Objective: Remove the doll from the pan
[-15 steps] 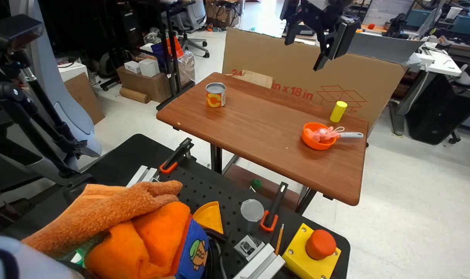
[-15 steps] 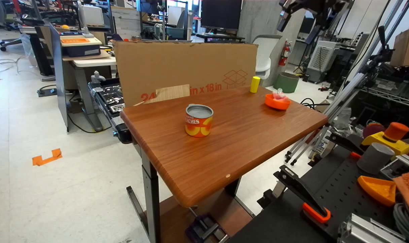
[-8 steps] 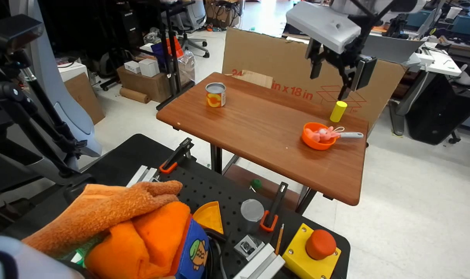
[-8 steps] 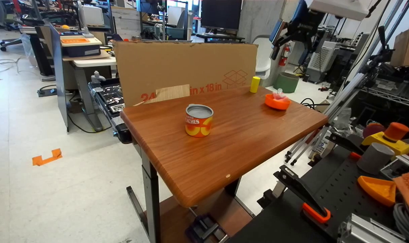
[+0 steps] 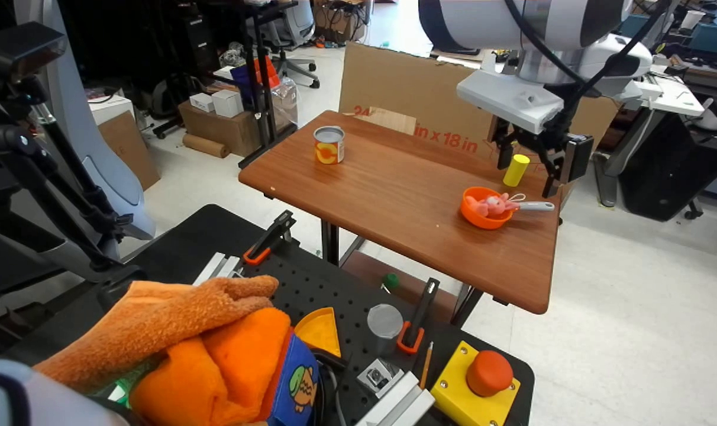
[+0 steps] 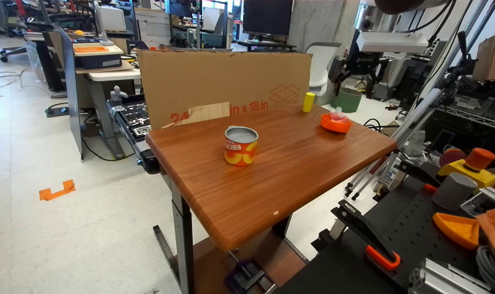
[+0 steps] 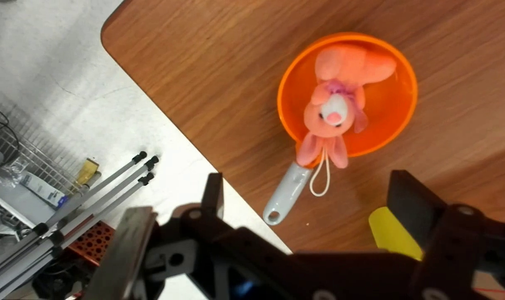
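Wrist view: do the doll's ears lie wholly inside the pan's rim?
No: the doll has both ears sticking out over the edge of the pan.

The pink doll [image 7: 338,99] lies face up in the grey-handled orange pan [image 7: 383,112], its ears over the rim. Both are situated lower than the parted jaws.

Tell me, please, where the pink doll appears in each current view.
In an exterior view: the doll, right of centre, near mid-height.
In an exterior view: the doll, right of centre, slightly above mid-height.
In the wrist view: the doll, above and right of centre.
Shared landmark: the orange pan that holds it.
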`<state>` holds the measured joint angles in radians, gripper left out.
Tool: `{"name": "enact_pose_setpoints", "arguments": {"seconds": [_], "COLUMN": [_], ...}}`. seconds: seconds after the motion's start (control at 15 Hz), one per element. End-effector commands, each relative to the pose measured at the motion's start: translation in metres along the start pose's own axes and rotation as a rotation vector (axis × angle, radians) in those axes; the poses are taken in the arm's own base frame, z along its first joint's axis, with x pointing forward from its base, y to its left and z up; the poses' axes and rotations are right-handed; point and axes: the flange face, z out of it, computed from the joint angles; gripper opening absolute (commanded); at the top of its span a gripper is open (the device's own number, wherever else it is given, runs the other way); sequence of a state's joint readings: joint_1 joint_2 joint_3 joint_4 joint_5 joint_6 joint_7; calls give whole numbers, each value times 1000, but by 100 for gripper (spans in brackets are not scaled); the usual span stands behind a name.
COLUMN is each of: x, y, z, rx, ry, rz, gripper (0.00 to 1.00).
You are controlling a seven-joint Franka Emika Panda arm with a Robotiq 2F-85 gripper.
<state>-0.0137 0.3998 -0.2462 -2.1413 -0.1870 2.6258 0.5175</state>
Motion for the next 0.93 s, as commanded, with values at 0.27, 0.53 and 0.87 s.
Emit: {"name": "enact_pose_setpoints", "arguments": {"seconds": [0.27,0.53,0.87], "x": [-9,-14,-18], "y": [-14,-19,-25], "z": [36,45,52], "rx": [-59,-66,-72], "ry": [7,12,25], "rz": [13,8,7], "gripper": [100,100,100]}}
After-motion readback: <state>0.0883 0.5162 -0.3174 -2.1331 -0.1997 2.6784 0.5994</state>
